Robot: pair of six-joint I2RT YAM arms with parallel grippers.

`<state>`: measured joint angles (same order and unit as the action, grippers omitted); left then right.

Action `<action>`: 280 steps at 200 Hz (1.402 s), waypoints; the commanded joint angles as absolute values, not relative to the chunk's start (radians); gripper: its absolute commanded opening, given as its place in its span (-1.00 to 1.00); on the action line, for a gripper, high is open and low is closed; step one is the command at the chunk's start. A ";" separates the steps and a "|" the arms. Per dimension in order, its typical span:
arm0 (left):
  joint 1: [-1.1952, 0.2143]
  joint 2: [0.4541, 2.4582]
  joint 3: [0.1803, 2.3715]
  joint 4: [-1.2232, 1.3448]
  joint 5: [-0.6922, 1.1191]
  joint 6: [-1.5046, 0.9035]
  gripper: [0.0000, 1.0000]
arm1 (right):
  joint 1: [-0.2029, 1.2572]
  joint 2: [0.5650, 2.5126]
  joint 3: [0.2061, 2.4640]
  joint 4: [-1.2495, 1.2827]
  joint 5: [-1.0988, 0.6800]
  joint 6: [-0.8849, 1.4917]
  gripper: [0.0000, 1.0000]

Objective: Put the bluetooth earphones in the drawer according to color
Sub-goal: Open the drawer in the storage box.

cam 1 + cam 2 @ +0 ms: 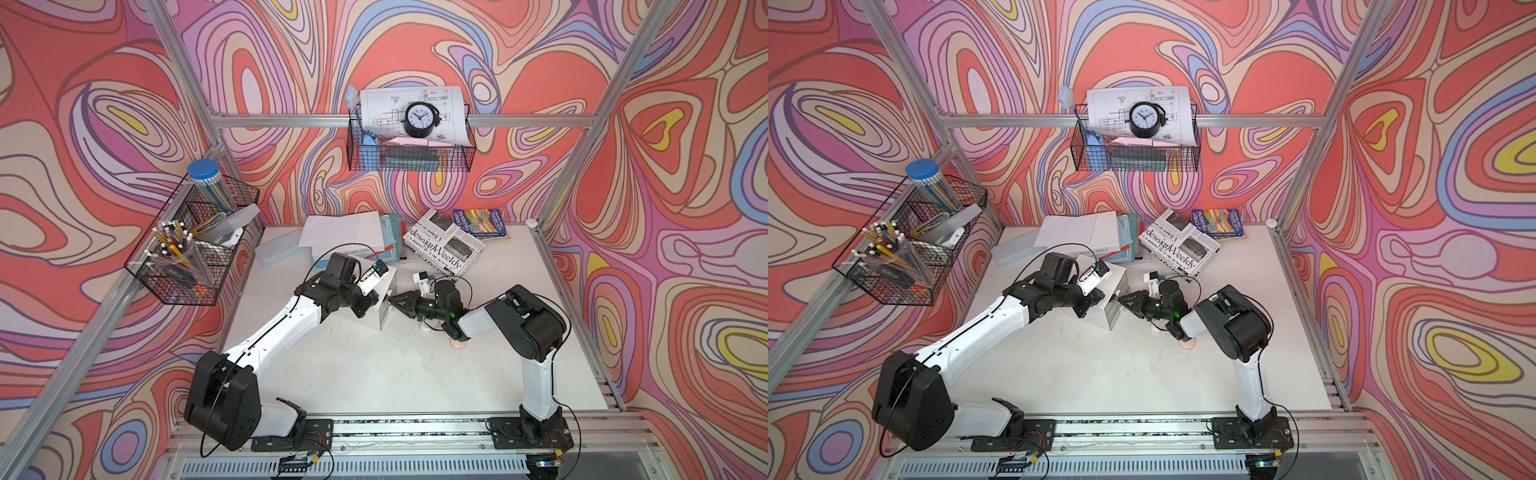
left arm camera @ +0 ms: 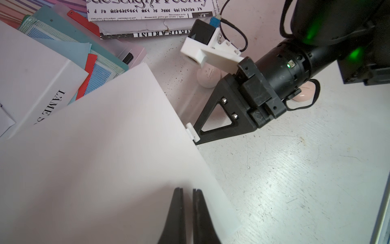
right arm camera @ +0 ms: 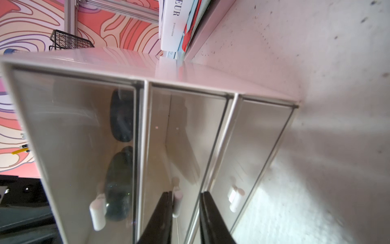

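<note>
Glossy black pebble-shaped earphone cases [image 3: 121,115], two visible, behind the clear front of the top drawer [image 3: 73,137] of the white boxy cabinet with three clear plastic drawers [image 3: 190,71], all shut. Two pale beige-pink pebble cases [image 2: 207,77] loose on the white table [image 1: 374,374], near and partly under the right arm [image 1: 523,324]. That arm bent at the elbow, right fingers [image 3: 162,215] parted around the small white knob [image 3: 176,202] of the middle drawer [image 3: 185,137], one touching it, a gap at the other. Left arm [image 1: 274,328] stretched forward, left fingers [image 2: 175,211] closed together on nothing, over the cabinet's top. Contents of the middle drawer unclear.
</note>
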<state>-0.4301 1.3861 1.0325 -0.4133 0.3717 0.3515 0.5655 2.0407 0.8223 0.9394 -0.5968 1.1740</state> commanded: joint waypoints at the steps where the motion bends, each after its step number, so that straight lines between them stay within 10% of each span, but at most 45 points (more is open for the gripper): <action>1: -0.428 1.409 1.029 -0.505 0.401 0.366 -1.00 | 0.563 2.067 0.844 0.967 -0.597 1.182 -0.57; 73: -0.428 1.411 1.032 -0.511 0.400 0.366 -1.00 | 0.563 2.098 0.840 1.032 -0.589 1.221 -1.00; 280: -0.428 1.431 1.040 -0.508 0.420 0.358 -1.00 | 0.479 1.907 0.618 0.867 -0.595 1.131 -1.00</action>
